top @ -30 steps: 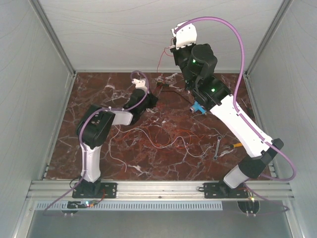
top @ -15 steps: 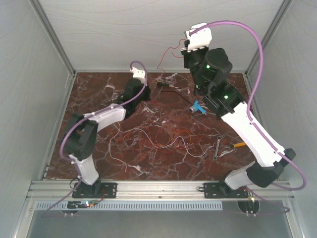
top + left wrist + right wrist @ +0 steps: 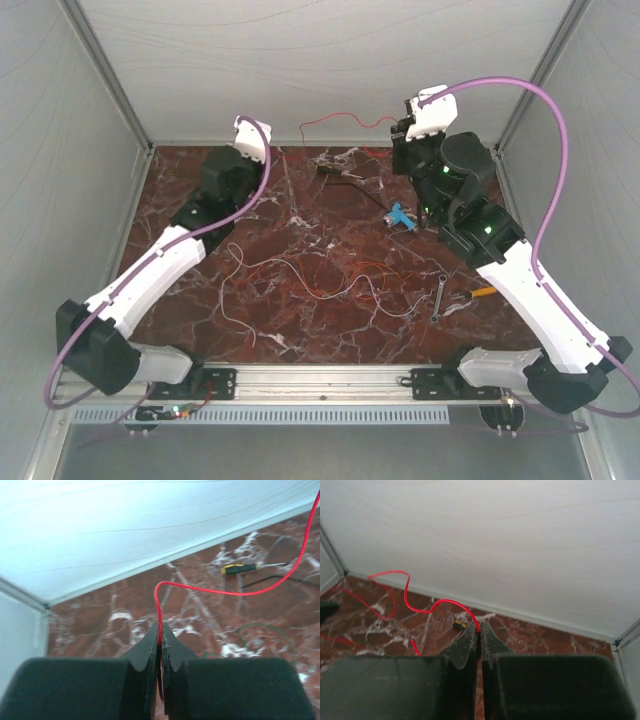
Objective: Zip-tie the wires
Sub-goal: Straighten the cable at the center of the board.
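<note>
red and hair-thin, one strand of the wires [image 3: 225, 593] strung in the air from claw to claw, along the top of the overhead frame. at its left end, the left gripper [image 3: 160, 627]: jaws pressed together, nipping the strand at the very tips. from there, up a little, then off in a sagging arc to the upper right of the left wrist frame. at its right end, the right gripper [image 3: 480, 626]: jaws likewise closed tight on the same strand, with loops of it wandering off to the left of that frame. both claws raised over the far edge of the marble table [image 3: 300, 335], close to the white back wall. rest of the wires, red and white, sprawled loose on the marble at the centre of the overhead frame. zip tie [image 3: 272, 581] seemingly the thin dark strip flat on the marble at the right of the left wrist frame, just below a yellow-and-black screwdriver [image 3: 239, 568], apart from both claws. right of centre in the overhead frame: a small blue object [image 3: 400, 215], a wrench [image 3: 440, 295], an orange-handled tool [image 3: 478, 293].
</note>
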